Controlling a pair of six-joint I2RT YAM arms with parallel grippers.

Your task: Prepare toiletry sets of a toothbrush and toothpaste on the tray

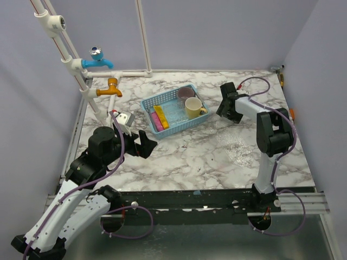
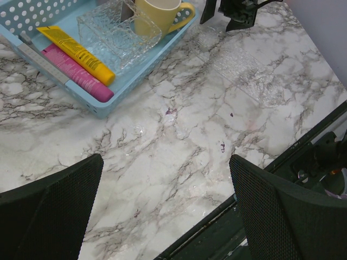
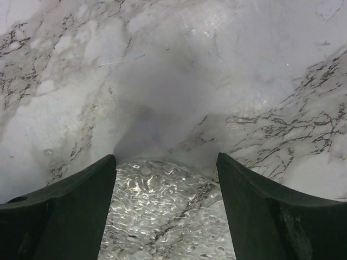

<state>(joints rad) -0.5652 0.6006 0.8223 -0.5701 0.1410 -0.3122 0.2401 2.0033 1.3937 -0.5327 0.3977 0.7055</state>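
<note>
The yellow tube (image 2: 76, 54) and the magenta-pink tube (image 2: 78, 76) of toothpaste are seen lying flat, side by side and touching, at the left end of a pale-blue perforated basket (image 2: 32, 13) — neither is held. In the same basket a clear patterned glass dish (image 2: 116, 32) is set just beside them. A cream mug (image 2: 160, 16) is found past it, and a mauve cup (image 1: 186, 93) at the far corner.

The basket is placed towards the back of a white marble-patterned table (image 1: 206, 157) veined in grey. A second clear piece, a textured glass tray (image 2: 244, 70), lies on the bare marble to the right of the basket. One end of it is framed between the fingers of the right gripper (image 3: 165, 157), which stand apart — whether they press on the glass cannot be told. The left gripper (image 2: 165, 160) is spread wide with nothing in it, poised over bare marble at the front left.

The table is enclosed by plain lavender walls (image 1: 217, 32). At the back left a white pipe (image 1: 59, 38) is fitted with a blue tap (image 1: 97, 59) and an orange tap (image 1: 111, 88)
</note>
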